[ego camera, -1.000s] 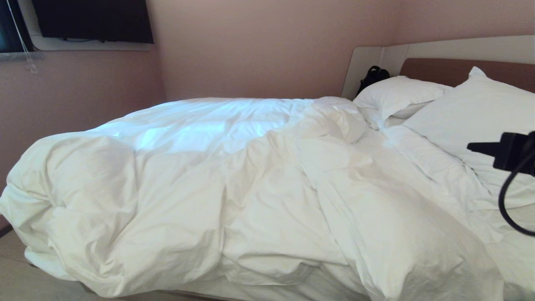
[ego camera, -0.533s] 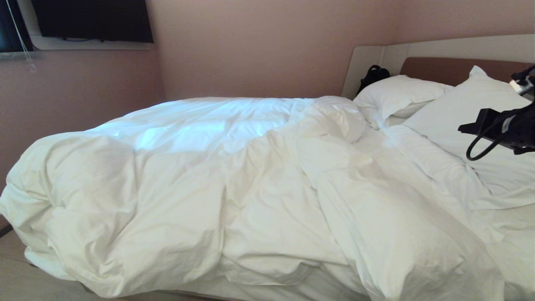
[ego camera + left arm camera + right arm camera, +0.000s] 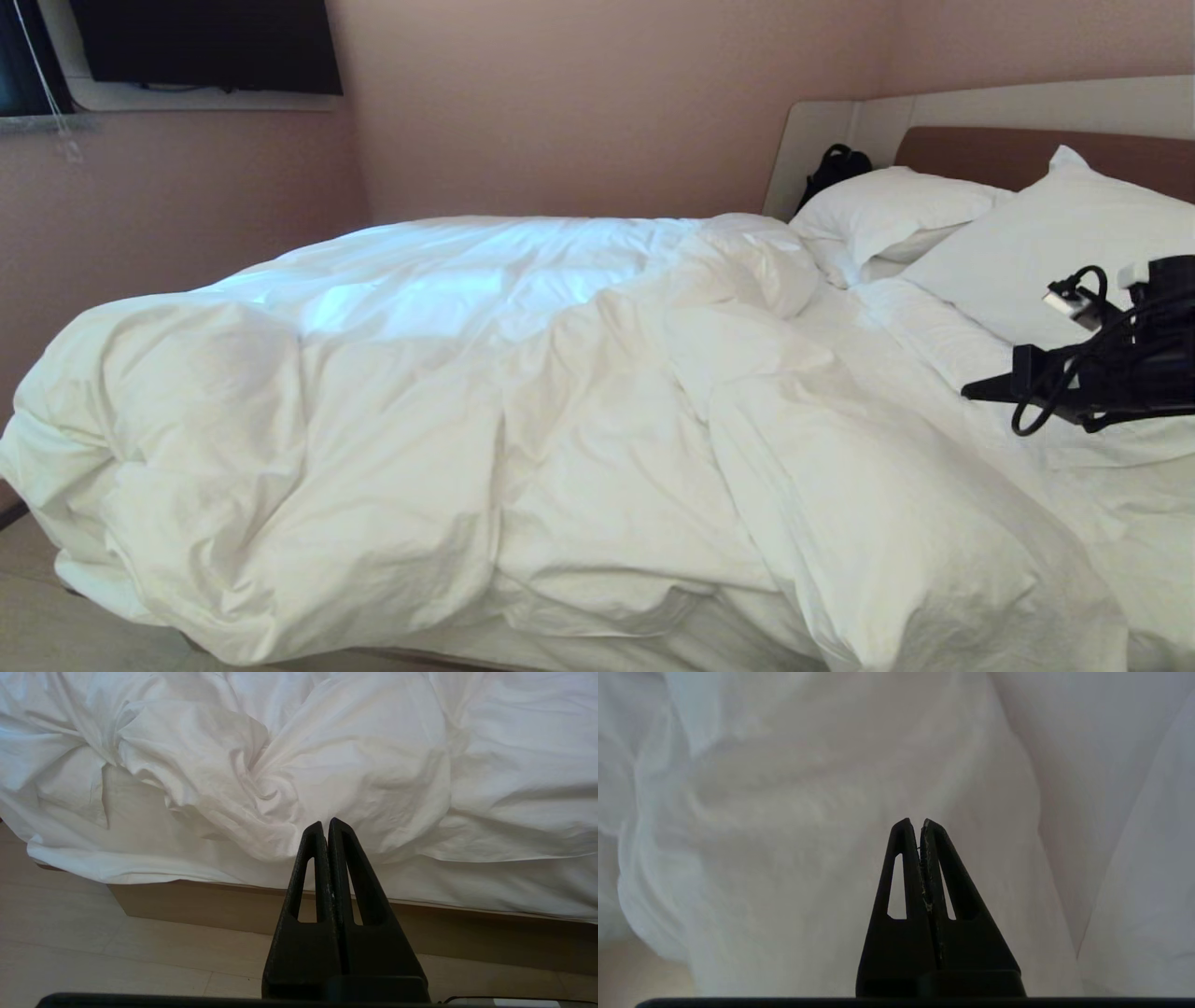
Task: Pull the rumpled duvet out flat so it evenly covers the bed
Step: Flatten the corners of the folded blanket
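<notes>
1. The bed [image 3: 822, 140] before you is far from made: its mattress near the headboard shows only a thin sheet beside the right pincer, so nearly all the work is left.
2. The duvet [image 3: 448, 420] lies bunched in thick folds over the bed's foot and middle, spilling over the near edge; you have yet to draw it flat. It sits ahead of the right pincer and to its left.
3. Two pillows [image 3: 1018, 252] rest at the headboard, just beyond the right pincer.
4. Your right pincer [image 3: 971, 392] hovers over the sheet, pressed fully together and holding nothing; its wrist view shows the tips [image 3: 915, 823] pointing at a duvet fold, apart from it.
5. Your left pincer [image 3: 325, 823] hangs low by the bed's near side, likewise pinched to and empty, with the duvet's overhanging edge in front of its tips.
</notes>
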`<state>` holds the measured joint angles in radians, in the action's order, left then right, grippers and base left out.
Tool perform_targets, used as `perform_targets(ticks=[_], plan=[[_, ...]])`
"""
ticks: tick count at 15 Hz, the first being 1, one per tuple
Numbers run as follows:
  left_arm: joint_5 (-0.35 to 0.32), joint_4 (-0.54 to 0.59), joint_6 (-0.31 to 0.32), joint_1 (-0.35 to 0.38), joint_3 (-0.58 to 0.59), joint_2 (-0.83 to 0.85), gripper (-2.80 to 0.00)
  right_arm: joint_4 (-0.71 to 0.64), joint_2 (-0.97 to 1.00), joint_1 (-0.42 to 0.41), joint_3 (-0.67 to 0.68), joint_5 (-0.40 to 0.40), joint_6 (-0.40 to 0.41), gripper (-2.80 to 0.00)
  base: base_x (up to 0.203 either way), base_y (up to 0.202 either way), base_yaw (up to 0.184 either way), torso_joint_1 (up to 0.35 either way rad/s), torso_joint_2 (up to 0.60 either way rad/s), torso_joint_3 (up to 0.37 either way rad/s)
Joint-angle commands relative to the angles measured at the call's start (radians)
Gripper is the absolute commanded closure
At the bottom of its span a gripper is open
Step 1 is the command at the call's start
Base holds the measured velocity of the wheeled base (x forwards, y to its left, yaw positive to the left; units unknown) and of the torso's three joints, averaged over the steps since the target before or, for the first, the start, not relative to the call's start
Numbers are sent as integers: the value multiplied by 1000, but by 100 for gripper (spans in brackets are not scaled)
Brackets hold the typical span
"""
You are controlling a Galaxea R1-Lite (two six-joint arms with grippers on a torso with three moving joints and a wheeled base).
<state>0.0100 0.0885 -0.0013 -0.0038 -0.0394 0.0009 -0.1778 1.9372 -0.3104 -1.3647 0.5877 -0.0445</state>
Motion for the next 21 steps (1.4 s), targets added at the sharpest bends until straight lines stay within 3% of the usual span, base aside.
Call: perform_targets(ticks=[1, 2, 8, 11, 13, 18, 21], plan=[[1, 0, 0, 1, 0, 1, 0, -20, 20, -40, 25, 142, 209, 0, 0, 0, 0, 0, 0, 0], [1, 0, 0, -1, -1, 1, 0, -19, 25, -49, 27, 143, 219, -280, 0, 0, 0, 0, 0, 0], [1, 0, 0, -1, -1, 0, 0, -20, 107, -84, 65, 151, 416, -280, 0, 0, 0, 0, 0, 0], [1, 0, 0, -1, -1, 1, 0, -18, 151, -120, 66, 255, 442, -280, 0, 0, 0, 0, 0, 0], [1, 0, 0, 1, 0, 0, 0, -23, 178, -145, 72, 336, 501, -280, 0, 0, 0, 0, 0, 0], [1, 0, 0, 0, 0, 1, 0, -76, 204, -156, 62, 464, 519, -280, 0, 0, 0, 0, 0, 0], [1, 0, 0, -1, -1, 1, 0, -81, 207, -152, 60, 471, 520, -280, 0, 0, 0, 0, 0, 0]])
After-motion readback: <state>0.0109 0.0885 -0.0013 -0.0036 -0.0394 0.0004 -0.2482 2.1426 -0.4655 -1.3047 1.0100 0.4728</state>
